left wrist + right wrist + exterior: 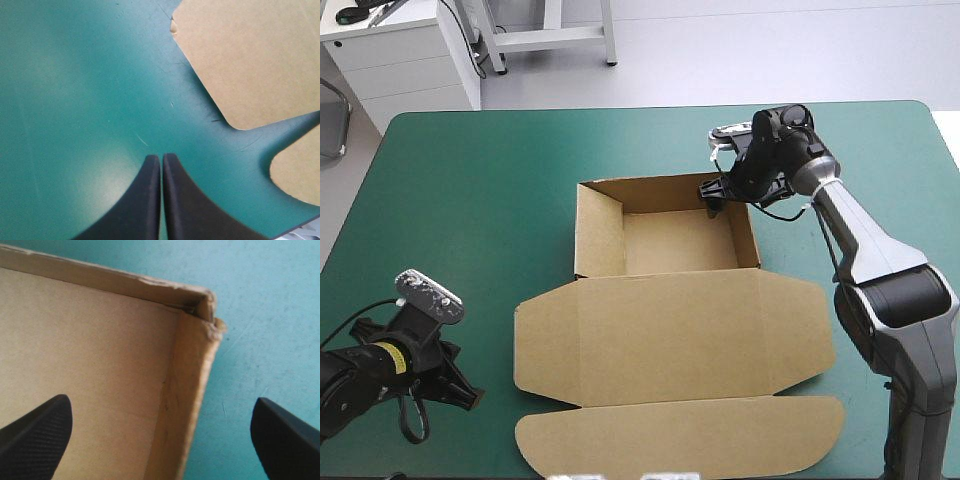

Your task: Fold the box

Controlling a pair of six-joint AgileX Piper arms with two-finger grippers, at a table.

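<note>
The left hand (161,157) hangs closed over teal-green cover (75,90); box (250,55) flaps ahead, seemingly flat.

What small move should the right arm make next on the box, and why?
Probably close the right gripper on the right wall of the box. Its fingers stand open astride that wall near the far corner, one over the floor, one over the teal-green cover, so a pinch could firm up the corner. The left gripper is shut, beside the flat lid.
</note>
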